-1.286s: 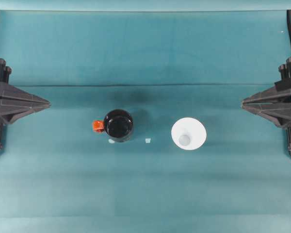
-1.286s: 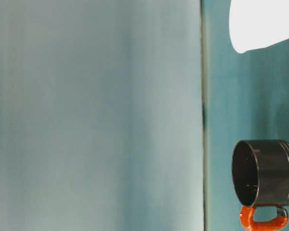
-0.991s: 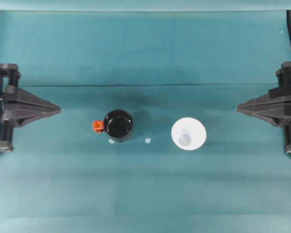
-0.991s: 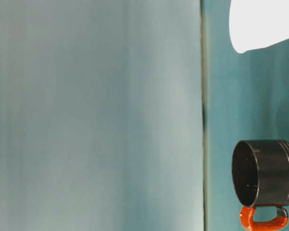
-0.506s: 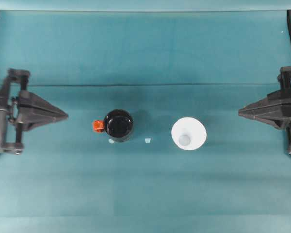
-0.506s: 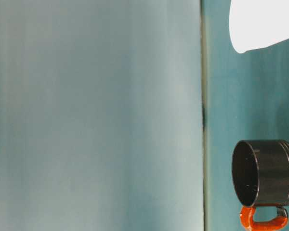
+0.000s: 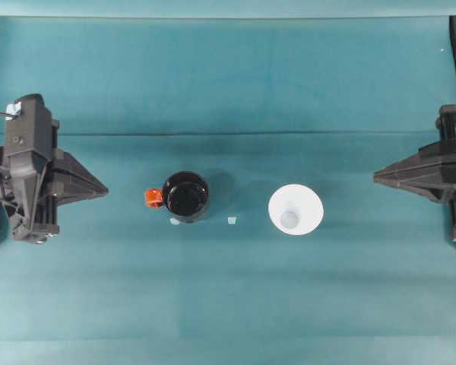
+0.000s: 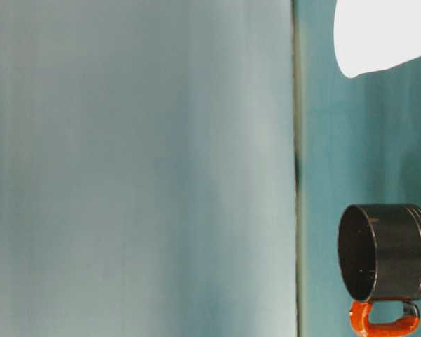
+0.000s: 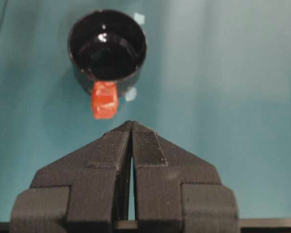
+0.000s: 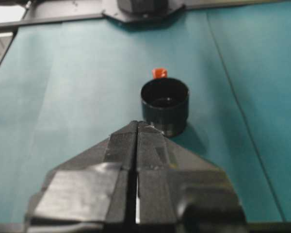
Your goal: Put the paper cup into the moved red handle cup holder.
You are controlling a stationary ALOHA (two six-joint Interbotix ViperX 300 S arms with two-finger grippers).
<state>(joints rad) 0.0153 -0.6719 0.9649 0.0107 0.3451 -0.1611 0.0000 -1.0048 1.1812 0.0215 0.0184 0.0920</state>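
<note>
Paper cup (image 7: 296, 211): upright on the table, well apart from the red handle cup holder (image 7: 185, 196) | left gripper (image 9: 132, 127), right gripper (image 10: 137, 125): jaws pressed together, holding nothing | progress: nothing grasped; holder move and cup insertion both remain.

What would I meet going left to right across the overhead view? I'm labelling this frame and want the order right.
Left gripper, shut → small red-orange handle tab → glossy black round cup holder → small pale scrap on the teal cloth → plain white tapered paper cup → right gripper, shut.
</note>
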